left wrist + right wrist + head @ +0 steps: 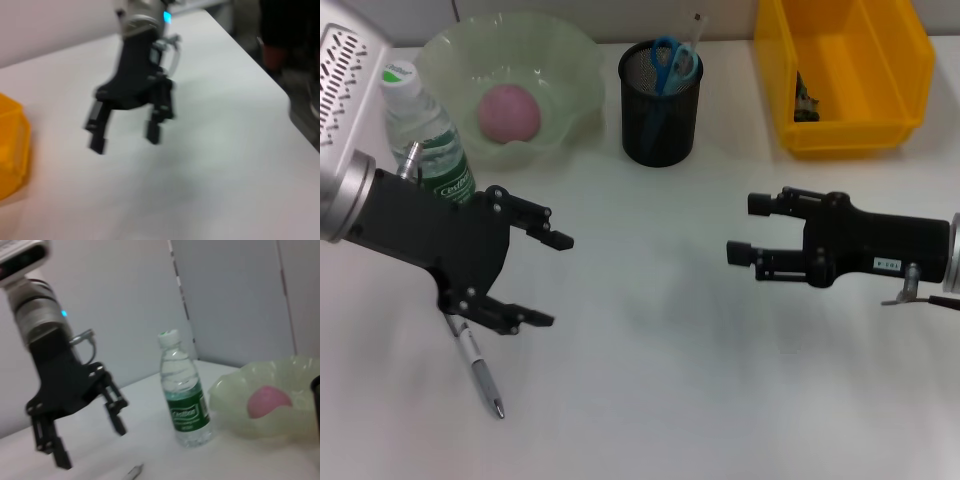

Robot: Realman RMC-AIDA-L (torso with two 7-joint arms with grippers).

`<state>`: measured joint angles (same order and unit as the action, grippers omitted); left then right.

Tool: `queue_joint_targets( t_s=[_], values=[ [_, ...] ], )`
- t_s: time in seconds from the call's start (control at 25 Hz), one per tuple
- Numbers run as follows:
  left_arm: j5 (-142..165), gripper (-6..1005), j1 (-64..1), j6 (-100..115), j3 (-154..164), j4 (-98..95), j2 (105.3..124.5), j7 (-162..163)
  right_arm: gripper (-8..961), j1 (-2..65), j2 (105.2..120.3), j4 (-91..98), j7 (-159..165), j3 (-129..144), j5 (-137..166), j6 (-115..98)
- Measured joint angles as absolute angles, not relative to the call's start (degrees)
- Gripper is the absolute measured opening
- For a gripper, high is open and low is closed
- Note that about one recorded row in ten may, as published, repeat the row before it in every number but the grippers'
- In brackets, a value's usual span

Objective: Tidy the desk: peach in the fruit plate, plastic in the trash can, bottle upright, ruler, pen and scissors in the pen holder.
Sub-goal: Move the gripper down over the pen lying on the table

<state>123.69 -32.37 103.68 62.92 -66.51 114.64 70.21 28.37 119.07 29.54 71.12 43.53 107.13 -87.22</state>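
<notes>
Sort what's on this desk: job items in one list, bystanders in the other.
Job items: pen, bottle, peach, fruit plate, pen holder, scissors, yellow bin, left gripper, right gripper.

Bystanders: none.

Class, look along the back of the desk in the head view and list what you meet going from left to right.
Bottle → fruit plate holding the peach → pen holder with the scissors → yellow bin.
</notes>
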Motion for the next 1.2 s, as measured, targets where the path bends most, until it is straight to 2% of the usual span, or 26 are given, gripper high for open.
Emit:
queue_joint_targets(
  t_s=[0.12,0.2,0.32,0.84,1.2],
  values=[
    [127.3,749,-32.9,105.8,63.7,-71.1,115.35,68.1,811,28.6,119.14,29.1,71.2,42.9,107.1,-87.1],
    [132.6,748,-33.2,106.9,64.6,-75.3,116.74,65.1,811,29.3,119.21,28.2,71.2,42.8,107.1,-87.1],
    [135.1,748,-33.4,107.3,66.4,-77.0,117.22,63.6,811,29.4,119.27,27.9,71.2,42.8,107.1,-87.1],
    [141.4,746,-35.2,103.2,81.8,-77.9,113.86,63.2,811,30.6,119.35,26.6,72.4,42.6,106.5,-85.1],
    [145.4,745,-36.6,99.3,93.8,-73.6,112.91,64.1,811,30.2,119.27,26.8,73.2,42.6,105.6,-84.3]
  ],
)
